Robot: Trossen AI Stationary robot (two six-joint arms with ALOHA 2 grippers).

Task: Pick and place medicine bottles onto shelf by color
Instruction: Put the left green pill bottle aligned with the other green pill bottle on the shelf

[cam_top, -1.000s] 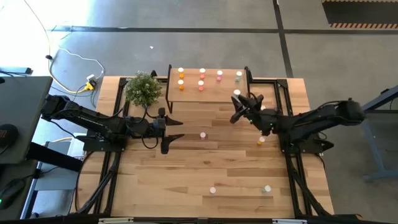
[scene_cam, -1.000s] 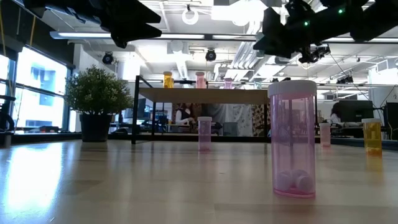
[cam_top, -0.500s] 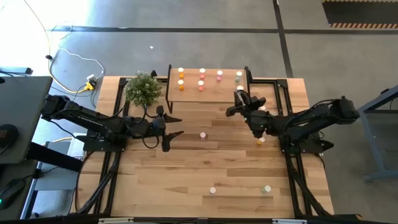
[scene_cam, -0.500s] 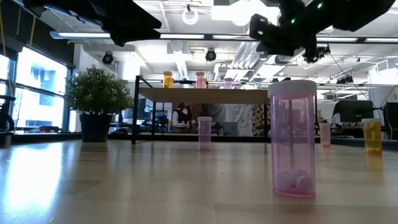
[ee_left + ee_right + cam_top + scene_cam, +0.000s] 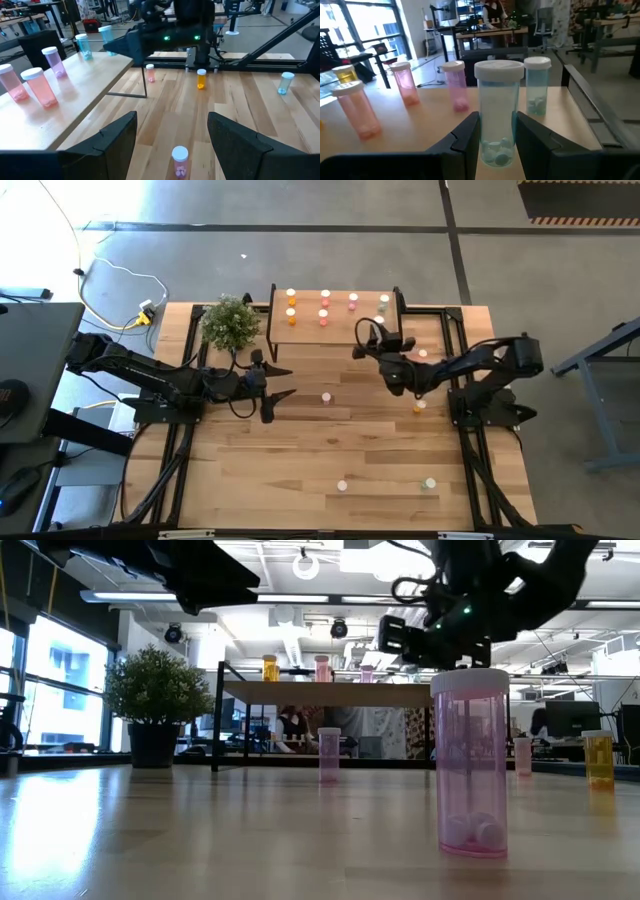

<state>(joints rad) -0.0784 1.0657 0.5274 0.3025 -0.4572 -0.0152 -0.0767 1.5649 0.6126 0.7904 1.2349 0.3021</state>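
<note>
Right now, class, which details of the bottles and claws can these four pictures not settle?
- High view: right claw and its pale green bottle blur together, too small.
- Low view: the shelf edge hides its bottles' bases.
- Left wrist view: left claw finger bases cut off by the edge.

Potted plant (image 5: 230,322) on table (image 5: 300,460), back-left corner.

Plant (image 5: 231,322) left of shelf (image 5: 340,330); bottles (image 5: 322,306) on shelf.
</note>
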